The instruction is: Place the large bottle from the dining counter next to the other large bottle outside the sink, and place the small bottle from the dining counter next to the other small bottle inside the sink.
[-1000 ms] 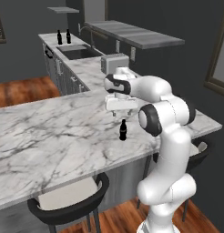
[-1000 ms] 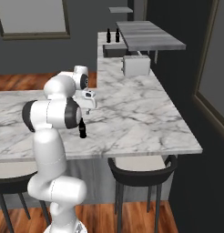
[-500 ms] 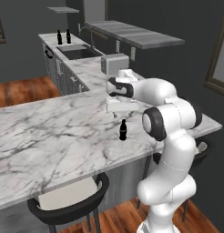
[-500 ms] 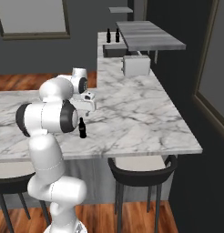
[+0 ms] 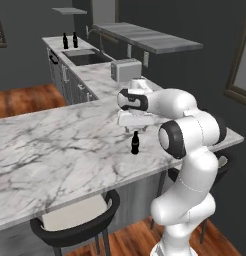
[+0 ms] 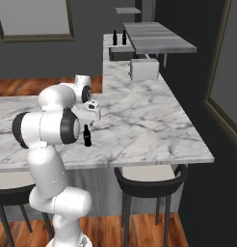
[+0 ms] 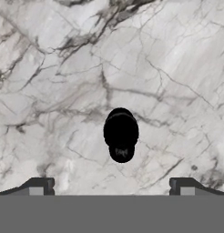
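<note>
A: Dining counter [image 5: 55, 145] noted first: broad veined marble slab, with a stool [image 5: 75, 225] tucked under its near edge. Sink [image 5: 87, 58] is seen far down the side run of the counter, well apart from the work spot; two dark bottles [image 5: 70, 40] are seen behind it, too small to be told apart.

B: And the piece in hand?

A: The small bottle from the dining counter [image 5: 135, 143] is found upright on the slab, near its front edge, directly below the gripper [image 5: 134, 131]. In the hand view it is seen from above as a black disc [image 7: 121, 134], centred between the two finger tips [image 7: 41, 185].

B: State of the gripper?

A: Jaws are spread wide, nothing is held, and no contact with the bottle is seen.

B: How is the pick best done?

A: A straight vertical descent is judged best, with the centring over the cap kept as it is. The fingers are to be lowered past the narrow neck so that the wider body is clamped. Closing is to be held off until both pads flank the glass; a tall, narrow bottle is judged easily tipped by a one-sided touch.
</note>
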Tool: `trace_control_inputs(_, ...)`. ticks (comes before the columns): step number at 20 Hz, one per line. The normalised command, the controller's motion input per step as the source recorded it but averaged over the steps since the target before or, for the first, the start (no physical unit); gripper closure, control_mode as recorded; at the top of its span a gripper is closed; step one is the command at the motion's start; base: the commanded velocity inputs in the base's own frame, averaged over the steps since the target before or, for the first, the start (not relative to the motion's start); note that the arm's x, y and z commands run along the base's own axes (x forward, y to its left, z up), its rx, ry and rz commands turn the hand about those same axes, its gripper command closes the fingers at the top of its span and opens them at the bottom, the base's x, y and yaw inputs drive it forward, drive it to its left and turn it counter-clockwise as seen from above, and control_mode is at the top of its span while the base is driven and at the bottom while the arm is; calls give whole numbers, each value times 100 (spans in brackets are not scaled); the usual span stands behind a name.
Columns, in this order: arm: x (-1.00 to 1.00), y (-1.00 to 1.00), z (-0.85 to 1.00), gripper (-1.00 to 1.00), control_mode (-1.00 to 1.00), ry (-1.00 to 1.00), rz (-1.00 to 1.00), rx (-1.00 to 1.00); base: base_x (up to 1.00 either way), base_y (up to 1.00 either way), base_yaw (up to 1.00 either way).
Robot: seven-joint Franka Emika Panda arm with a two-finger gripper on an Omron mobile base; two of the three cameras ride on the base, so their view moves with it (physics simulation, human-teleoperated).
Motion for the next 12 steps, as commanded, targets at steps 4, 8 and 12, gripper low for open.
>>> trace_control_inputs(4, 5, 0, 0, -100, -100, -1, 0, 0, 0, 0, 0)
trace_control_inputs(8, 9, 0, 0, -100, -100, 0, 0, 0, 0, 0, 0)
trace_control_inputs(12, 18, 0, -4, -100, -100, 0, 0, 0, 0, 0, 0)
